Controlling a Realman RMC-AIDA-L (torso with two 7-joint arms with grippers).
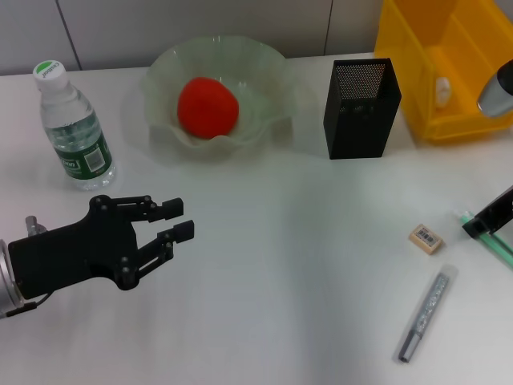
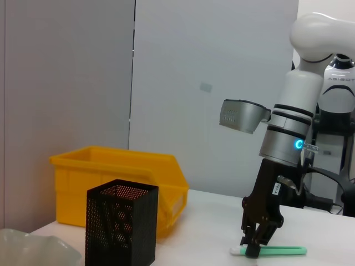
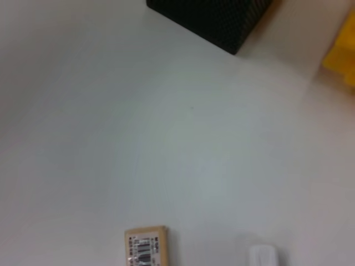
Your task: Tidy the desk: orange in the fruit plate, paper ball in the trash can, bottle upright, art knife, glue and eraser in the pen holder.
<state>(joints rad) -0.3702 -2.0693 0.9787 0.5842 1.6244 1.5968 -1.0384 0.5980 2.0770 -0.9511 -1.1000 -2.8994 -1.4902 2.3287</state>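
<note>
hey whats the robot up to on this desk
It is tidying the desk. The orange already sits in the fruit plate, the bottle stands upright, and something white shows in the trash can. The right hand is down on the green stick at the desk's right edge. The eraser and the silver knife lie loose; the pen holder looks empty. The left hand hovers open, idle.

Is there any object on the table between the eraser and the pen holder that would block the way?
Nothing visible does. The eraser lies on bare white table, and the stretch up to the pen holder holds no objects. The right gripper is down at the green stick beside the eraser, off that line.
</note>
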